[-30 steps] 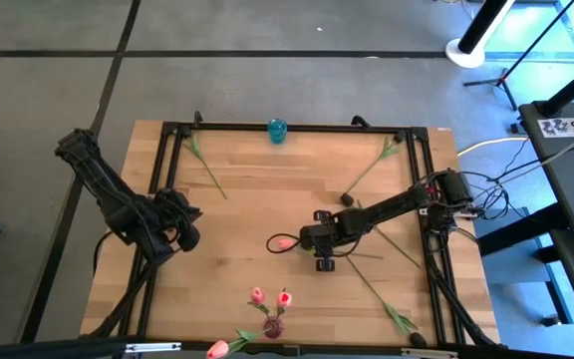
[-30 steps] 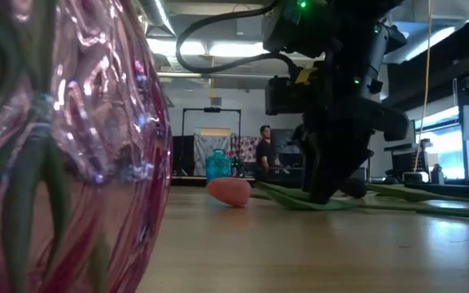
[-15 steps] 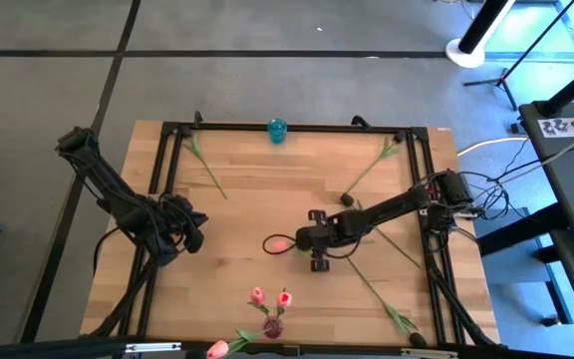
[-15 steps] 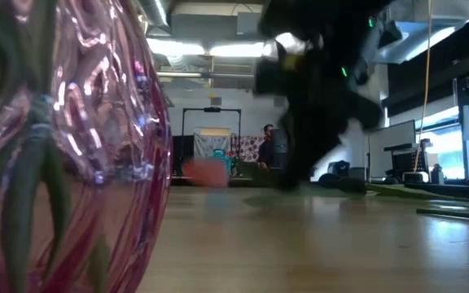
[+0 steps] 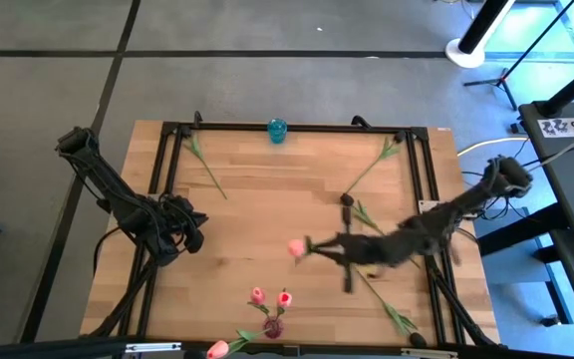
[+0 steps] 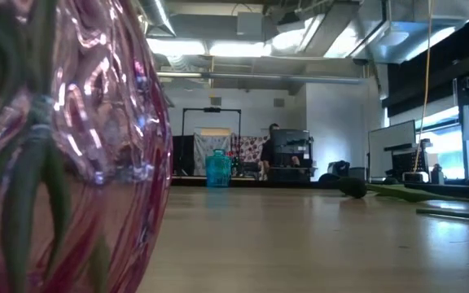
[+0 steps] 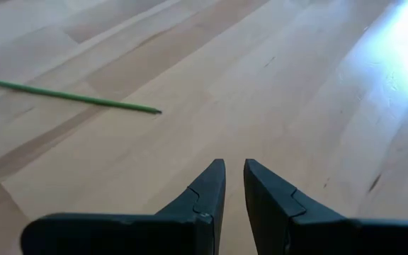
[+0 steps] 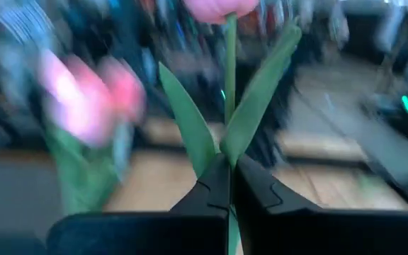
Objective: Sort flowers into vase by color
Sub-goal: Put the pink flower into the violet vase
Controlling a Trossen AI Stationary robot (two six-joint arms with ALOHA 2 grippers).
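Observation:
My right gripper (image 5: 339,249) hovers over the middle of the table, shut on a pink-headed flower (image 5: 296,246) whose head (image 8: 222,8) stands beyond the fingertips. The pink glass vase (image 5: 273,325) at the near edge holds two pink flowers (image 5: 257,295); it fills the left of the low view (image 6: 63,146). A blue vase (image 5: 278,129) stands at the far edge. A dark-headed flower (image 5: 347,199) lies on the table right of centre. My left gripper (image 5: 193,235) waits shut low over the table's left part (image 7: 234,168). My right gripper pinches the pink flower's green stem (image 8: 229,161) between its two fingers, right below the two leaves (image 8: 190,127). The stem runs along the fingers, the head pointing away from them toward the table's left. The flower is lifted clear of the table.
Green stems lie at the far left (image 5: 207,168), far right (image 5: 372,168) and near right (image 5: 385,307) of the table. Another pink flower (image 5: 217,348) lies at the near edge. A stem end (image 7: 69,97) lies before my left gripper. Black frame rails run along the table's sides.
My right gripper, shut on the stem, has risen out of the low view and drawn back toward the table's right, swinging fast. The pink flower, which lay with its head on the table, has been lifted clear and carried slightly right.

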